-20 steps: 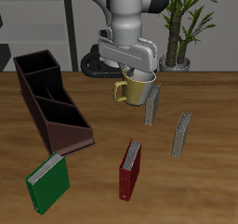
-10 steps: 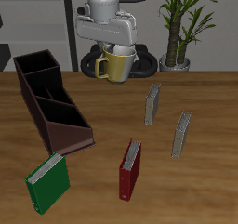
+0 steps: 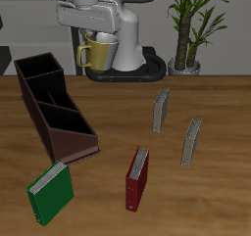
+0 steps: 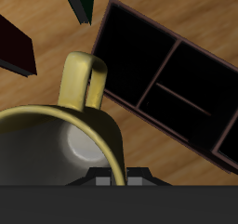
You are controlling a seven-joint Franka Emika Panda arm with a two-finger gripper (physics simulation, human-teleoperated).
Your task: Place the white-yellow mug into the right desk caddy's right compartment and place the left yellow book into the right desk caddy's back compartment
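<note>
While the right desk caddy (image 3: 54, 105) sits with every compartment bare, the jaws stay closed on the white-yellow mug (image 3: 98, 52), held high in the frame's upper left. Since half a second ago, the mug has risen and shifted from mid-frame toward the caddy's side.

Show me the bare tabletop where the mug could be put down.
Free: the wide wood between the caddy and the nearer yellow book, and the table's front corner past the other yellow book. Crowded: around the green book and red book.
</note>
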